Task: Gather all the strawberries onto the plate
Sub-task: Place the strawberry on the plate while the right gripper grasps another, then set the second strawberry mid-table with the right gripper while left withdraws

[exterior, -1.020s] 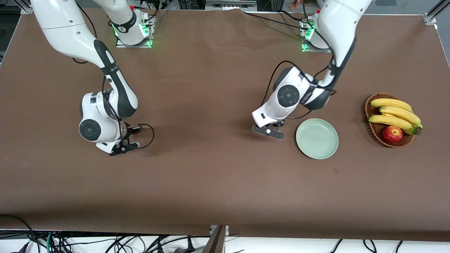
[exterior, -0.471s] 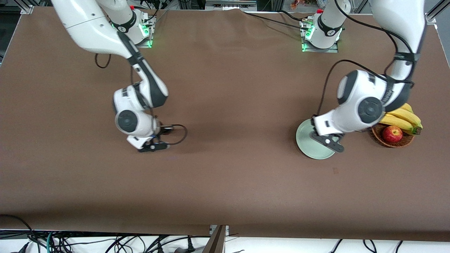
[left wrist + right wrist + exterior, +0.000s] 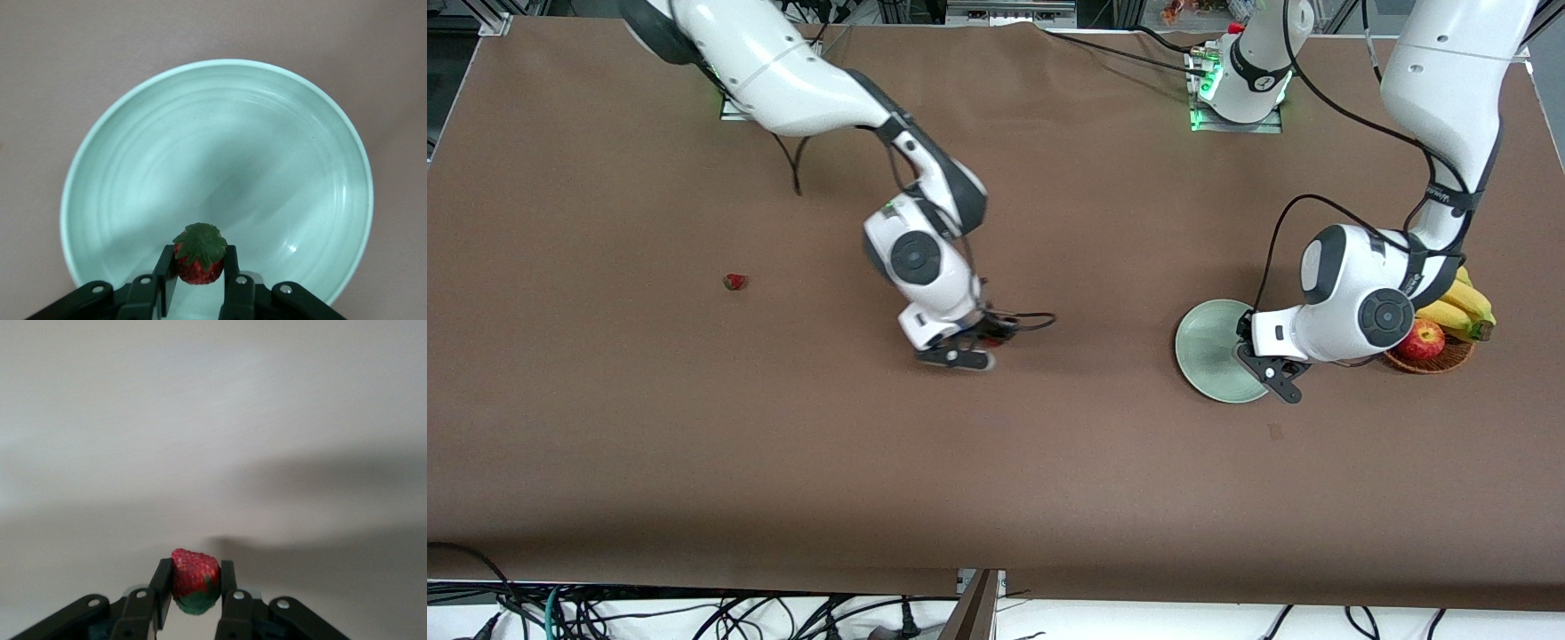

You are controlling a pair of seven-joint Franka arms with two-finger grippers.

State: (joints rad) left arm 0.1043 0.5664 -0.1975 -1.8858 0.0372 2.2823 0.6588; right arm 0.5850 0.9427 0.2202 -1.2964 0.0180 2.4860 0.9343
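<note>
My left gripper hangs over the pale mint-green plate, at its edge toward the fruit basket. In the left wrist view it is shut on a strawberry with its green top up, above the plate. My right gripper is over the bare middle of the table. In the right wrist view it is shut on a second strawberry. A third strawberry lies on the cloth toward the right arm's end.
A brown wicker basket with bananas and a red apple stands beside the plate, toward the left arm's end, partly hidden by my left arm. A brown cloth covers the table.
My right gripper moved from the right arm's end toward the table's middle, uncovering the third strawberry. My left gripper moved from beside the plate to over it.
</note>
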